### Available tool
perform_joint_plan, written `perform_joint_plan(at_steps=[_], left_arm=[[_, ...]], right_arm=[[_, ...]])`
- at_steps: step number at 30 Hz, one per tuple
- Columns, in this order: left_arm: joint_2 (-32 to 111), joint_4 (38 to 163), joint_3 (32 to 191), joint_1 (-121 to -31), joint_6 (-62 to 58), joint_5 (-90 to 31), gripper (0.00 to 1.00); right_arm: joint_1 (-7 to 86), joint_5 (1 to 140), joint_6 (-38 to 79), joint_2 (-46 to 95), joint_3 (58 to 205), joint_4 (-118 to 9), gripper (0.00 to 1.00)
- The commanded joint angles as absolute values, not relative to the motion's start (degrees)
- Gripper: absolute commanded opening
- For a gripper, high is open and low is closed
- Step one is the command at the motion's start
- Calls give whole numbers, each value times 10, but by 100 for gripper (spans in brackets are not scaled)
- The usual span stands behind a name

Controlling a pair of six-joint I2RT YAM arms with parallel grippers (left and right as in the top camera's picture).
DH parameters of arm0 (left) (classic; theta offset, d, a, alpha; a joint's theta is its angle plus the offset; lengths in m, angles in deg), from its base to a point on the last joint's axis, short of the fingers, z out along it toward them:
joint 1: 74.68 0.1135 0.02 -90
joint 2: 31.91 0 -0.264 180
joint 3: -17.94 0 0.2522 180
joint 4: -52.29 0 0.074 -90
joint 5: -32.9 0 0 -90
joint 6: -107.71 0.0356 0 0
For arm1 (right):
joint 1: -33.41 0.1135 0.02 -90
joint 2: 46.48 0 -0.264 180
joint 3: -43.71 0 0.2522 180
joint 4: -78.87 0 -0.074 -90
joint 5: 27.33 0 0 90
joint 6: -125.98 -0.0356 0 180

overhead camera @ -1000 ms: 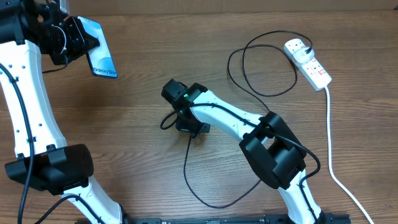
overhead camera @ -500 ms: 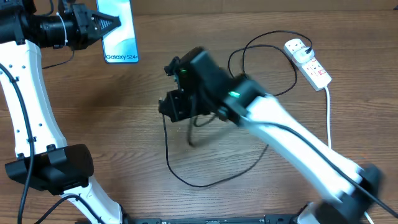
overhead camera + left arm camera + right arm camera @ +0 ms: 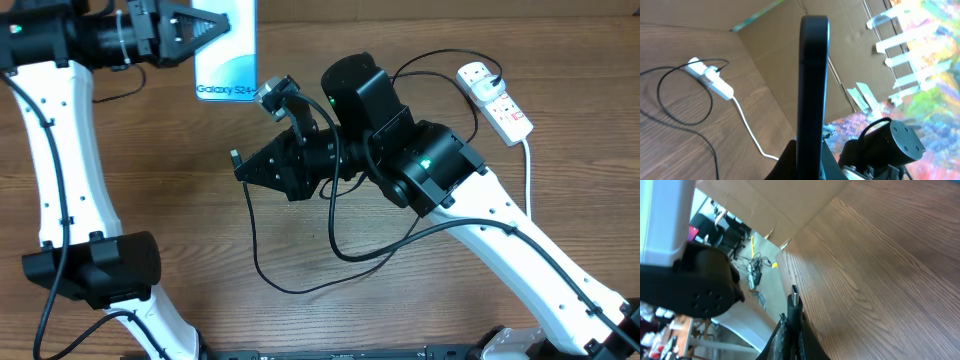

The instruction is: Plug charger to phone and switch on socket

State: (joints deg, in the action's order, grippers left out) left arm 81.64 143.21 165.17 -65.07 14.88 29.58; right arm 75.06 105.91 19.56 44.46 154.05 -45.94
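Observation:
My left gripper (image 3: 196,24) is shut on the phone (image 3: 226,48) and holds it in the air at the back left, its light blue screen facing up to the overhead camera. In the left wrist view the phone (image 3: 812,80) stands edge-on between the fingers of my left gripper (image 3: 809,156). My right gripper (image 3: 248,166) is shut on the charger's connector tip (image 3: 235,157), which points to the back, below and right of the phone. In the right wrist view the tip (image 3: 794,299) sticks out of the right gripper (image 3: 792,326). The black cable (image 3: 256,250) loops across the table to its plug (image 3: 491,75) in the socket (image 3: 497,101).
The socket's thick white cord (image 3: 528,205) runs down the right side of the table. The socket (image 3: 711,79) and black cable (image 3: 670,102) also show in the left wrist view. The left arm's white link (image 3: 52,150) stands at the left, a cardboard wall behind the table.
My left arm has carried the phone to the right. My right arm has lifted the connector tip off the table and turned it to point to the back, dragging the cable along.

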Motion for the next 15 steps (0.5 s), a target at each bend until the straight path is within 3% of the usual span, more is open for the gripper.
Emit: perform_joint_plan(at_steps=[1,15], left_arm=[[812,1398,1656,-657,108,336,4],[812,1343,1656,-657,33,336,4]], right_arm=[[739,1024,147,444,1540,-465,4],[720,999,68,449,1508,-590,4]])
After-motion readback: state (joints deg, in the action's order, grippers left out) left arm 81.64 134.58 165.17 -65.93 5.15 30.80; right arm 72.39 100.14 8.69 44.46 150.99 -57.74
